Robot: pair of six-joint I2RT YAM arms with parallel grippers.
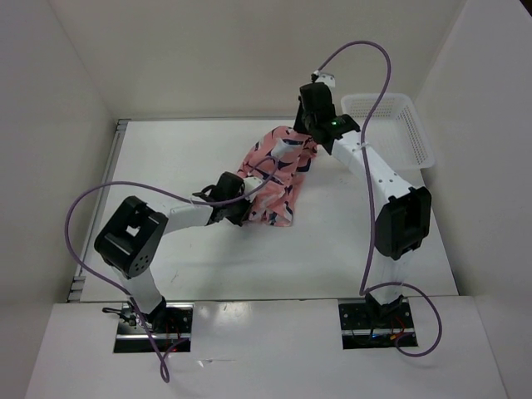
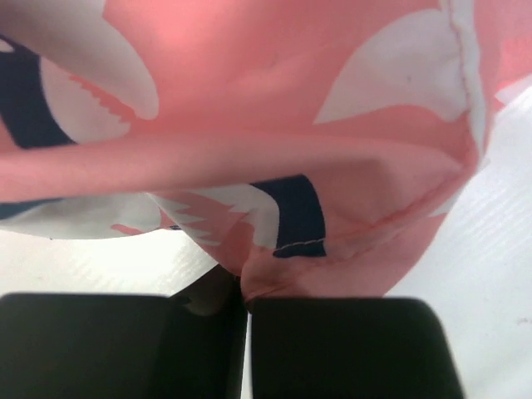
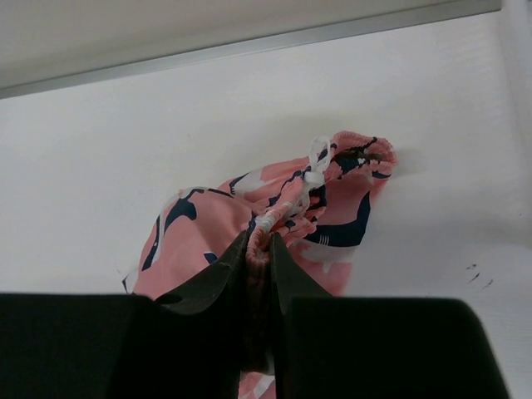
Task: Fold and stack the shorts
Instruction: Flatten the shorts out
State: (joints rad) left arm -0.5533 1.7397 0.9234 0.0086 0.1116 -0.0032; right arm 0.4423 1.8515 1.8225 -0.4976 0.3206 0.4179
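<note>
At opposite ends of the shark-print shorts, my left gripper and right gripper pinch tight on thin folds that may slip if I tug.

The shorts are partly lifted off the counter near its middle, running from near left to far right. The left tool is at their near-left end, the right tool at their far-right end. The basket stands in the far right corner, right of the shorts and apart from them.
</note>
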